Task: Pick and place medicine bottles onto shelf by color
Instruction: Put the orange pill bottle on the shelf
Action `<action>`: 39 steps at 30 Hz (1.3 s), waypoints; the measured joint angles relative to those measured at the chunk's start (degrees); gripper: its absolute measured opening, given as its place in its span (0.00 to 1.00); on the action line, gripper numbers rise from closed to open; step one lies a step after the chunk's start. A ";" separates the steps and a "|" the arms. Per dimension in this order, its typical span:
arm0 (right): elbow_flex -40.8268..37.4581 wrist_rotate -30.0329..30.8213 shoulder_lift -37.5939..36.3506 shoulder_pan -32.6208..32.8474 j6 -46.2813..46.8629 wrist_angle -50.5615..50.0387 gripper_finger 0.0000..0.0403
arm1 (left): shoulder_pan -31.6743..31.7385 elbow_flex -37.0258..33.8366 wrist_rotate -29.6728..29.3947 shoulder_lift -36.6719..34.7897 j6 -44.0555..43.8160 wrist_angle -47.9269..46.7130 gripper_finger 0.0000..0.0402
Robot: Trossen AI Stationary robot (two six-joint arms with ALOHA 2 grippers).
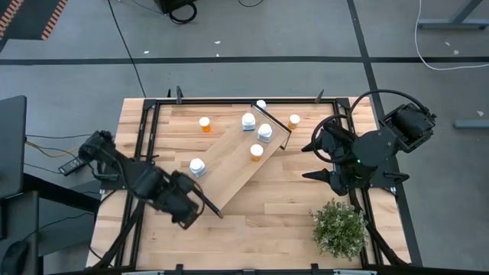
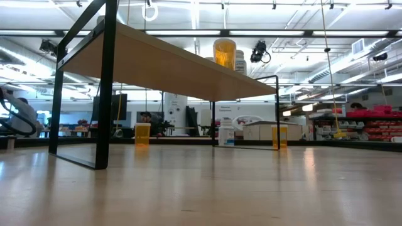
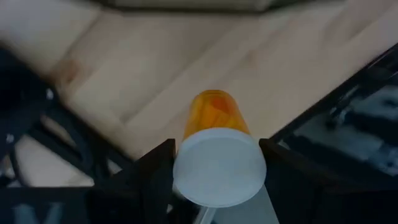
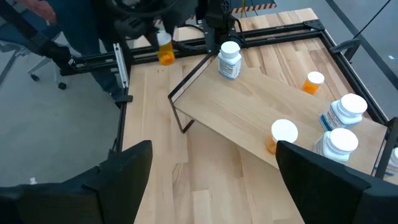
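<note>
While its two dark fingers [image 3: 152,177] press against either side of a round white cap, the left hand [image 3: 217,180] is clamped on an orange-bodied medicine bottle [image 3: 214,149], held lengthwise between the fingers with the orange body pointing away from the wrist. From above, this hand [image 1: 200,200] sits over the near left part of the slatted light-wood table [image 1: 267,206], just beside the near end of the shelf. The right wrist view shows the same orange bottle [image 4: 165,50] held up off the table beyond the shelf's far dark end panel.

The long light-wood shelf [image 1: 237,164] lies diagonally across the table. On it stand four bottles: a white-bodied bottle [image 1: 198,167] near its left end, an orange one with a white cap [image 1: 256,152] toward the middle, and two white-bodied bottles [image 1: 249,121] [image 1: 264,133] close together at its far right end. Off the shelf, an orange bottle [image 1: 205,124] stands on the table to the far left of it, another orange bottle [image 1: 294,120] stands just past its right end panel, and a white cap [image 1: 261,105] shows at the table's far edge.

The right hand [image 4: 214,165] is well apart from the bottles, its fingers spread wide and holding nothing, over the right side of the table. A small green potted plant [image 1: 338,227] stands at the near right corner.
</note>
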 joint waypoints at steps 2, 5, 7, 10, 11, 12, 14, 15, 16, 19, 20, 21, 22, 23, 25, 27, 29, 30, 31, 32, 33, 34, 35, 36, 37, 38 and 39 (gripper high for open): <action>0.00 0.00 0.00 -0.02 -0.44 0.00 0.87 | 2.47 1.80 -0.59 0.05 2.96 0.12 0.54; 0.00 0.00 0.00 -0.01 -0.49 -0.23 0.87 | 6.06 3.56 -0.79 0.07 6.36 0.14 0.53; 0.00 0.00 0.00 -0.01 0.13 -1.04 0.87 | 7.98 4.26 -0.87 0.11 8.06 0.12 0.54; 0.00 0.00 0.00 0.07 1.82 -3.11 0.87 | 10.03 6.04 -0.83 0.16 10.50 0.15 0.55; 0.00 0.00 0.00 0.19 2.36 -3.83 0.87 | 10.59 6.60 -1.02 0.15 11.44 0.20 0.55; 0.00 0.00 0.00 0.25 2.69 -4.38 0.87 | 11.15 7.06 -1.56 0.17 12.09 0.49 0.55; 0.00 0.00 0.00 0.29 2.80 -5.20 0.87 | 12.43 8.12 -3.20 0.69 14.04 1.49 0.54; 0.00 0.00 0.00 0.29 2.82 -5.46 0.87 | 12.92 8.55 -4.16 0.88 15.05 2.21 0.54; 0.00 0.00 0.00 0.27 2.82 -5.57 0.87 | 13.43 8.87 -4.78 1.32 16.27 3.21 0.53; 0.00 0.00 0.00 0.27 2.88 -5.55 0.87 | 15.12 9.96 -5.16 3.59 20.48 5.55 0.54; 0.00 0.00 0.00 0.27 2.88 -5.57 0.87 | 15.43 10.36 -5.07 4.65 22.00 5.53 0.54; 0.00 0.00 0.00 0.27 2.88 -5.57 0.87 | 15.76 10.75 -4.96 5.68 23.62 5.53 0.55; 0.00 0.00 0.00 0.27 2.88 -5.59 0.87 | 16.14 10.98 -4.80 6.67 25.15 5.50 0.55; 0.00 0.00 0.00 0.27 2.92 -5.64 0.87 | 16.44 11.10 -4.47 7.52 26.54 5.28 0.55; 0.00 0.00 0.00 0.27 3.19 -5.64 0.87 | 17.36 11.15 -3.59 9.12 28.67 4.64 0.55; 0.00 0.00 0.00 0.27 3.75 -5.66 0.87 | 18.04 11.12 -3.17 10.19 30.44 4.39 0.54; 0.00 0.00 0.00 0.27 4.14 -5.68 0.87 | 18.95 11.15 -2.80 10.98 31.75 4.16 0.54; 0.00 0.00 0.00 0.27 4.17 -5.68 0.87 | 19.17 11.15 -2.73 11.12 32.33 3.81 0.54; 0.00 0.00 0.00 0.27 4.22 -5.70 0.87 | 19.26 11.15 -2.70 11.19 32.63 3.38 0.55; 0.00 0.00 0.00 0.28 4.30 -5.71 0.87 | 19.42 11.17 -2.65 11.40 32.91 3.30 0.55; 0.00 0.00 0.00 0.27 4.45 -5.70 0.87 | 19.49 11.19 -2.51 11.56 33.17 3.22 0.56; 0.00 0.00 0.00 0.27 4.61 -5.73 0.87 | 19.52 11.17 -2.36 11.75 33.86 2.83 0.56; 0.00 0.00 0.00 0.27 4.65 -5.77 0.87 | 19.51 11.11 -1.91 12.08 34.46 2.67 0.56; 0.00 0.00 0.00 0.27 4.65 -5.77 0.87 | 19.52 11.16 -1.25 12.61 35.30 2.81 0.56; 0.00 0.00 0.00 0.27 4.65 -5.75 0.87 | 19.52 11.17 -0.59 12.93 35.64 2.92 0.55; 0.00 0.00 0.00 0.27 4.64 -5.77 0.87 | 19.52 11.11 -0.20 13.20 35.93 2.87 0.55; 0.00 0.00 0.00 0.27 4.64 -5.78 0.87 | 19.52 11.07 -0.10 13.67 36.02 3.04 0.55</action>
